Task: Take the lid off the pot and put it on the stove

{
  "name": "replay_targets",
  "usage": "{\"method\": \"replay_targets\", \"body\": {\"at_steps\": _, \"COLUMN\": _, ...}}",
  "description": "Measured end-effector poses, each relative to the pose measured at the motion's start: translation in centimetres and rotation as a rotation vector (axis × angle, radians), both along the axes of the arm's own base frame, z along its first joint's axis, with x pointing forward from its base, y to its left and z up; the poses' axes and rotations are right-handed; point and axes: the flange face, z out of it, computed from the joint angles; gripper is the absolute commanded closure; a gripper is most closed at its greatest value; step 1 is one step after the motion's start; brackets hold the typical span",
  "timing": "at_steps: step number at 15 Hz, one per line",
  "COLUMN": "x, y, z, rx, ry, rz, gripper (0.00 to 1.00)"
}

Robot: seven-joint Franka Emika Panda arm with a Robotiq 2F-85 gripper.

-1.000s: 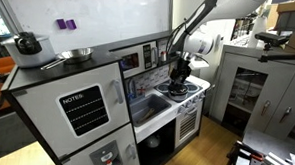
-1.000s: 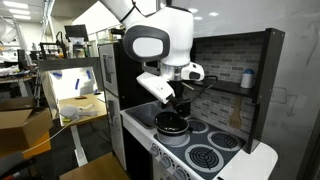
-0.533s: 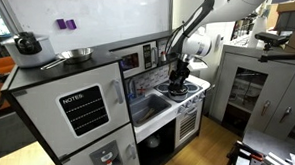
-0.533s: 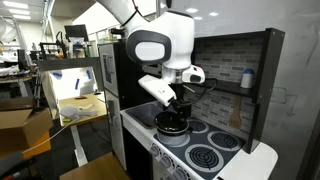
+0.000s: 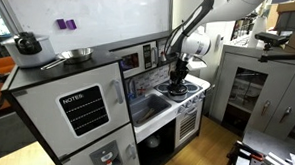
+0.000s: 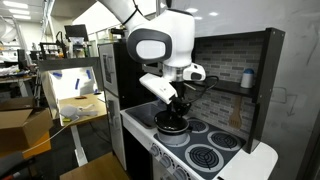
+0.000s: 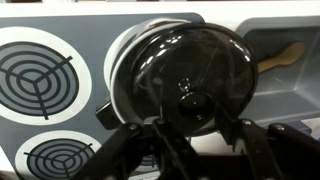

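I am counting one pot (image 7: 112, 72) below me, wearing one lid (image 7: 190, 55), and sitting on one stove (image 7: 93, 28). In the wrist view, two bare burners (image 7: 35, 75) are showing beside it. I am also making out one sink (image 5: 149, 108) holding one wooden utensil (image 7: 281, 56), and in an exterior view one steel frying pan and one pale pot (image 5: 27, 43).

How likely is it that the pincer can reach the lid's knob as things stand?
Probably yes. In the wrist view the pincer is open right over the lid, its fingers on either side of the knob, with nothing else visible in between.
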Motion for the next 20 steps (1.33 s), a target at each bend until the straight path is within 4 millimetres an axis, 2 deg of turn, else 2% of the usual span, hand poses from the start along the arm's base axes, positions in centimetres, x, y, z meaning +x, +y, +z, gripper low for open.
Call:
{"method": "replay_targets", "body": {"at_steps": 2, "x": 0.1, "y": -0.1, "z": 0.1, "rx": -0.001, "ry": -0.003, "rz": -0.001, "gripper": 0.92}}
{"method": "replay_targets", "body": {"at_steps": 13, "x": 0.1, "y": -0.1, "z": 0.6, "rx": -0.013, "ry": 0.051, "rz": -0.008, "gripper": 0.92}}
{"method": "replay_targets", "body": {"at_steps": 16, "x": 0.2, "y": -0.3, "z": 1.8, "rx": -0.008, "ry": 0.092, "rz": 0.000, "gripper": 0.92}}
{"method": "replay_targets", "body": {"at_steps": 20, "x": 0.5, "y": -0.1, "z": 4.5, "rx": -0.012, "ry": 0.107, "rz": 0.019, "gripper": 0.92}}
